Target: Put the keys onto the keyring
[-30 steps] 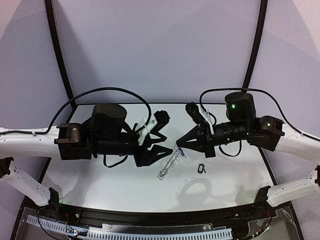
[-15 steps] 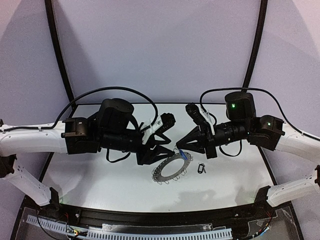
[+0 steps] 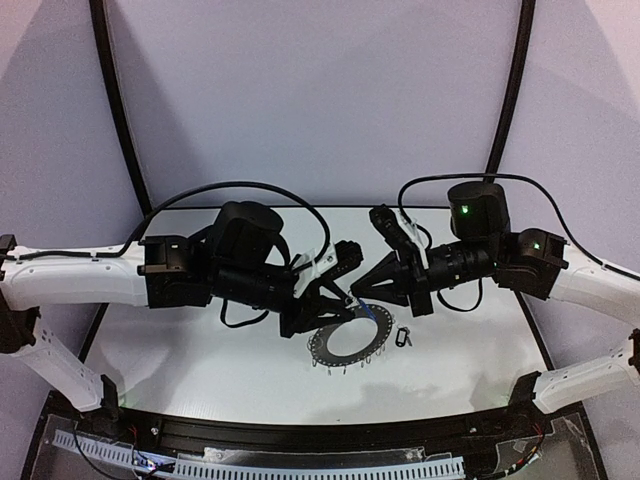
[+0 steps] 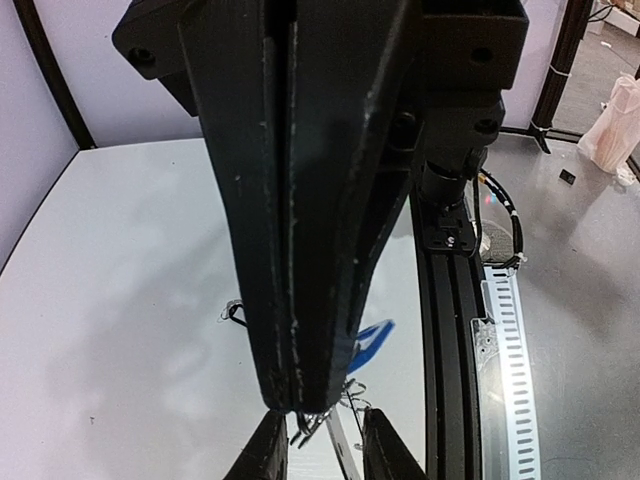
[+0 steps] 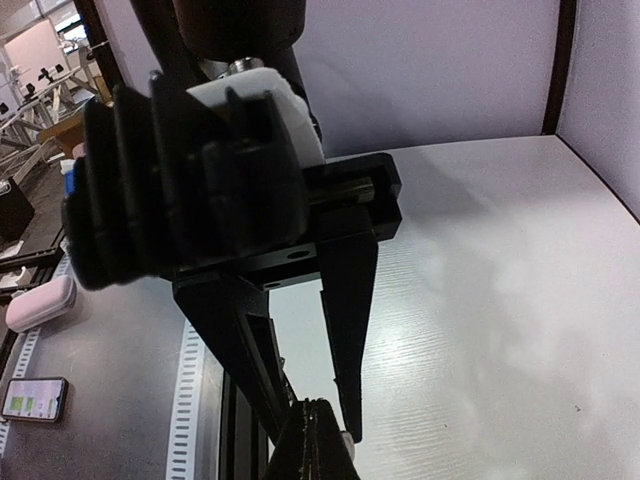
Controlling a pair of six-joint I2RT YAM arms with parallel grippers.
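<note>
The keyring [image 3: 320, 346], a dark-grey flat ring fringed with wire loops, shows as a wide ellipse just below both gripper tips. My right gripper [image 3: 357, 291] is shut, and the blue-tagged key [image 3: 372, 312] and wire loops hang at its tip. It also shows in the left wrist view [image 4: 298, 400] with the blue tag [image 4: 373, 338] behind it. My left gripper [image 3: 346, 304] meets it tip to tip. Its fingers [image 4: 266, 452] stand apart on either side of the ring's band [image 4: 343, 452]. The black-headed key [image 3: 403, 337] lies on the table to the right.
The white table [image 3: 200, 360] has a black rail [image 3: 330, 432] and a slotted cable duct along its near edge. Two black poles stand at the back corners. Both arms reach in over the middle of the table.
My left arm has moved right, closing on the right gripper's tip. The keyring has turned from nearly edge-on to a wide, flat-looking ellipse. The right arm has hardly moved.
</note>
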